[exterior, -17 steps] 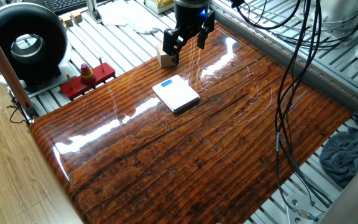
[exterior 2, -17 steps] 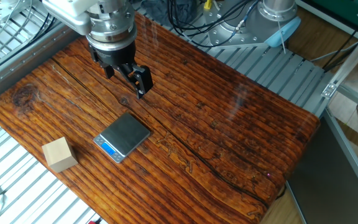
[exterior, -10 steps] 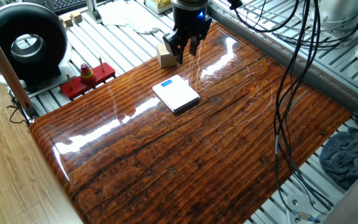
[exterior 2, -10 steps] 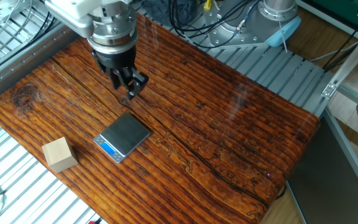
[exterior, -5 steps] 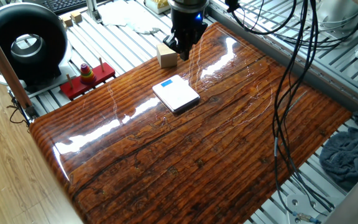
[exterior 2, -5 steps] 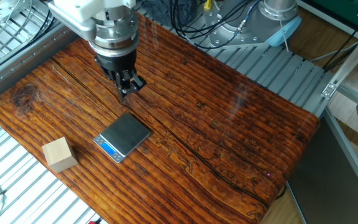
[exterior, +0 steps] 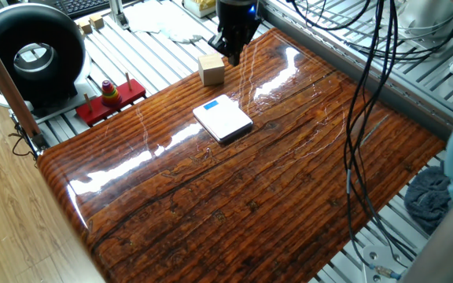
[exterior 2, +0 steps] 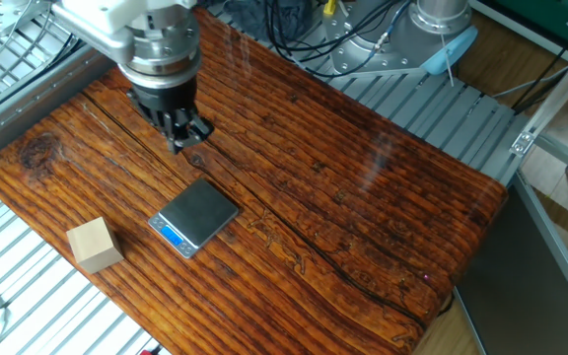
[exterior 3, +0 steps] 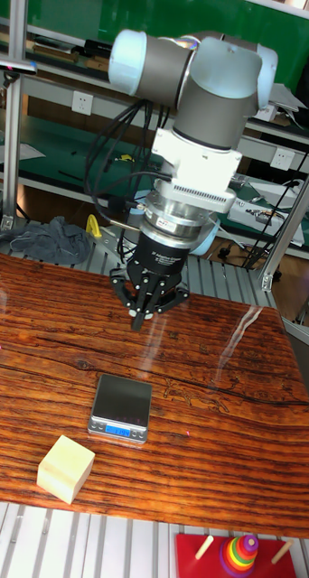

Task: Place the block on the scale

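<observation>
The block is a small tan wooden cube resting on the wooden table near its far left edge; it also shows in the other fixed view and the tall view. The scale, a flat square pad with a blue corner, lies a short way from it. My gripper hangs well away from the block, high above the table, with its fingers pressed together on nothing. It touches neither block nor scale.
A red toy base with stacking rings sits off the table's left edge by a black round device. Dark cables hang over the right side. A grey cloth lies at the right.
The fingers went from wide open to shut on nothing. The gripper drifted away from the scale toward the table's far edge. Block and scale stayed put.
</observation>
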`<state>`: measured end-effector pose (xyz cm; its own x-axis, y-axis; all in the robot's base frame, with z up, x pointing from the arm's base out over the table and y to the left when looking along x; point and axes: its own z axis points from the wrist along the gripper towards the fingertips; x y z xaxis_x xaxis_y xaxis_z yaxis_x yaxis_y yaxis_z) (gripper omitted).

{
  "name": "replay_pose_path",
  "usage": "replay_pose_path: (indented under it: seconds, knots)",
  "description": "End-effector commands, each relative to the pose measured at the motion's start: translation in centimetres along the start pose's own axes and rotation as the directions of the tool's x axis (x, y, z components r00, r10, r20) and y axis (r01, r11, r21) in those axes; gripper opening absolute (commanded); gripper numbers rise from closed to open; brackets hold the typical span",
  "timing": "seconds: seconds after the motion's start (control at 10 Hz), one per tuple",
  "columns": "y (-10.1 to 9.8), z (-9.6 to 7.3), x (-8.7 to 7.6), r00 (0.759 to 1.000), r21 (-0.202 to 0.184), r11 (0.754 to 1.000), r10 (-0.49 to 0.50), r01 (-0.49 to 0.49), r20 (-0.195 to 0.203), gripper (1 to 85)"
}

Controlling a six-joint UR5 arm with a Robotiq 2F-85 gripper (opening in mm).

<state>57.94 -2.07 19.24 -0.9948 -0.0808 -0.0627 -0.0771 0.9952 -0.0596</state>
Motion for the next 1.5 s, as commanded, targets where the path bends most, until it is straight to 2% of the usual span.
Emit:
replay_pose_path:
  seconds: [0.0,0.1,0.3,0.6,0.7,0.8,0.9,1.0,1.1,1.3,1.4]
  knots:
    - [-1.4,-0.1,-1.1,0.999,-0.018,0.999,-0.031,0.032,0.019,1.0]
    - [-1.8,0.5,-1.8,0.999,-0.036,0.998,-0.042,0.043,0.026,1.0]
    - [-2.6,0.5,-1.9,0.999,-0.029,0.999,-0.041,0.042,0.025,1.0]
    - [-1.8,-0.3,-1.7,1.000,-0.067,0.998,-0.010,0.012,0.024,1.0]
    - [-1.6,-0.3,-1.4,1.000,-0.074,0.997,-0.003,0.004,0.011,1.0]
    - [-1.7,-0.3,-1.3,1.000,-0.073,0.997,0.006,-0.006,0.009,1.0]
    - [-2.3,-0.2,-2.0,0.999,-0.048,0.999,0.009,-0.007,0.033,1.0]
    - [-2.1,-0.3,-2.5,0.998,-0.055,0.998,-0.009,0.012,0.055,1.0]
    - [-1.8,-0.3,-2.7,0.998,-0.068,0.998,0.019,-0.014,0.062,1.0]
    - [-2.0,-0.3,-2.3,0.997,-0.064,0.996,0.067,-0.064,0.043,1.0]
    - [-2.3,-0.3,-2.7,0.997,-0.052,0.997,0.053,-0.050,0.058,1.0]
